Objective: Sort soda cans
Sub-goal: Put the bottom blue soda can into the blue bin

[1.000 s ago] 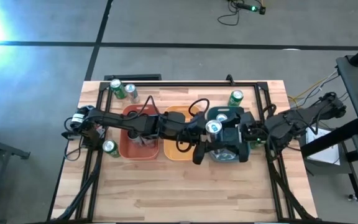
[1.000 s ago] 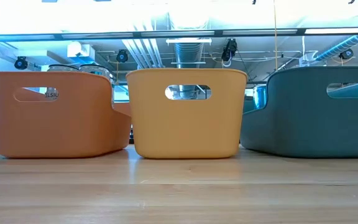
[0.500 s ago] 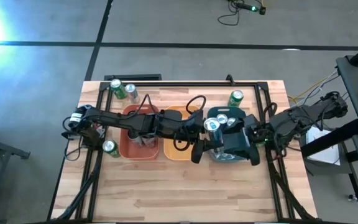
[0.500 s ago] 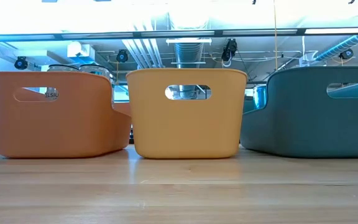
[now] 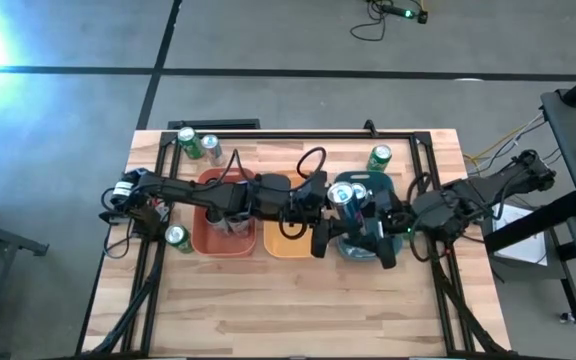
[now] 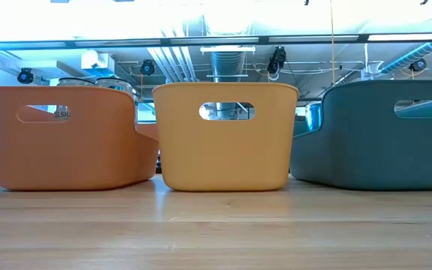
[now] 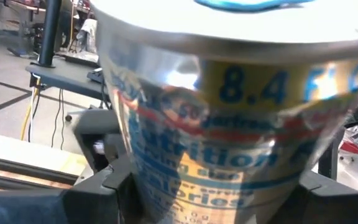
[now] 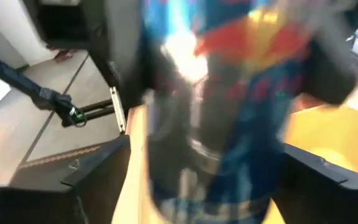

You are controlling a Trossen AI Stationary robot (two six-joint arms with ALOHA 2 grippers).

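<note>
The silver-blue can (image 7: 229, 118) is sitting tight in the left claw (image 5: 340, 205) over the teal bin (image 5: 353, 247), at 3 o'clock from the orange bin (image 5: 286, 245). The right claw (image 5: 380, 228) is crowding in beside it; I cannot tell if its fingers are open. A bump could be knocking the can loose.

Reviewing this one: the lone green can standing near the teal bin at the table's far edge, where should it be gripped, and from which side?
Grip the green can around the middle of its round side wall, probably with the jaws coming down from above. It stands upright, silver top up, apart from the teal bin.
</note>
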